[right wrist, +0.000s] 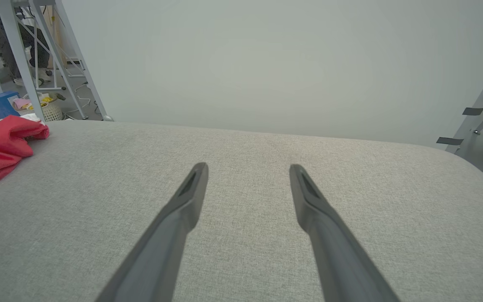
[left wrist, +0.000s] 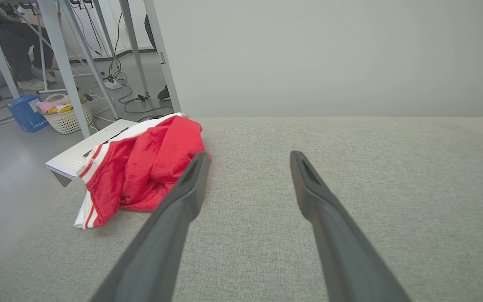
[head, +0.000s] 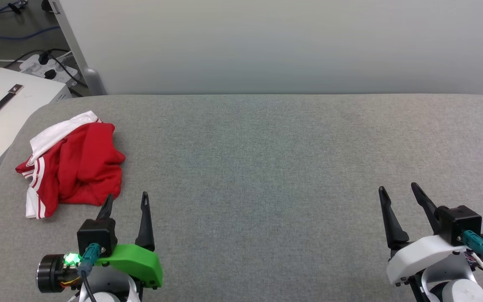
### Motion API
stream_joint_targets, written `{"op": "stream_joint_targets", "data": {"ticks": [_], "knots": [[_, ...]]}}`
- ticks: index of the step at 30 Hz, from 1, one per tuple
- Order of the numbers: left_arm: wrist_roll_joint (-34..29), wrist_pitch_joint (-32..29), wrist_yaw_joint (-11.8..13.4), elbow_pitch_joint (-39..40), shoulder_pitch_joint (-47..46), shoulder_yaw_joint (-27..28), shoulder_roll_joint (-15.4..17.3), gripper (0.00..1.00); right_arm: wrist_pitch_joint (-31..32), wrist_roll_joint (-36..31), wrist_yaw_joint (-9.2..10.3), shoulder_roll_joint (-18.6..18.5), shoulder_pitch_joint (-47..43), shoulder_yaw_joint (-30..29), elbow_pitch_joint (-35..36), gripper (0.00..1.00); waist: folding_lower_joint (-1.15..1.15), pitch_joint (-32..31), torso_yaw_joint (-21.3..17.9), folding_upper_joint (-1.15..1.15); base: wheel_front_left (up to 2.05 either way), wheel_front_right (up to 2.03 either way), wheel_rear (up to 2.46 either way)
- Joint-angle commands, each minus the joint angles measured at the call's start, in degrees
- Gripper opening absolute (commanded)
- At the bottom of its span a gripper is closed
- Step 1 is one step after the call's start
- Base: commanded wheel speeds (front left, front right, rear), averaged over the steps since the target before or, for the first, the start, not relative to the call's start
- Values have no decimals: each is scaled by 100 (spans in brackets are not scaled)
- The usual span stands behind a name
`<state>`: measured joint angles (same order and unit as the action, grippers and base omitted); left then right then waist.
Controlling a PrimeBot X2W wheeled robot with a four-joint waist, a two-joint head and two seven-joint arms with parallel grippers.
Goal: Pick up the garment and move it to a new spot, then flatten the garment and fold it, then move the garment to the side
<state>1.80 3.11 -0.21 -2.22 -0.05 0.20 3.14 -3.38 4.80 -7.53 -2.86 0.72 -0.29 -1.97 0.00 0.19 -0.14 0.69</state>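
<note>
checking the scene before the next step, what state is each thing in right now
garment: crumpled in a heap, not flattened or folded, not held
left gripper: open, empty, fingertips close to the garment's near edge
right gripper: open, empty, far from the garment
table: grey fabric top, carries the garment at its left end

Garment (head: 78,167): soft matt cloth, slightly fuzzy knit. Table (head: 266,167) top: grey woven fabric, matt, fine rough weave. Left gripper (head: 127,195): fingers (left wrist: 174,218) dark matt plastic, shell green smooth plastic. Right gripper (head: 397,186): shell white smooth plastic. Back panel (head: 266,42): smooth, matt.
</note>
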Motion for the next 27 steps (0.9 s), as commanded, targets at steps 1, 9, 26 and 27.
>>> {"op": "stream_joint_targets", "data": {"ticks": [1,9,26,27], "knots": [[37,81,-9,-10,28,11,-7,100,-70,58,1,-1,99,-5,-23,100,0,0,1,-18,0,0,0],[100,178,-20,-3,41,18,-9,100,-166,184,1,-1,135,-13,-31,100,0,14,-10,-22,0,0,0],[149,378,3,-270,82,-29,-12,100,-363,228,2,-1,195,-36,-413,100,0,16,-37,-32,0,0,0],[153,391,3,-298,80,-34,-12,100,-376,231,2,-1,200,-38,-440,100,0,13,-37,-32,0,0,0]]}}
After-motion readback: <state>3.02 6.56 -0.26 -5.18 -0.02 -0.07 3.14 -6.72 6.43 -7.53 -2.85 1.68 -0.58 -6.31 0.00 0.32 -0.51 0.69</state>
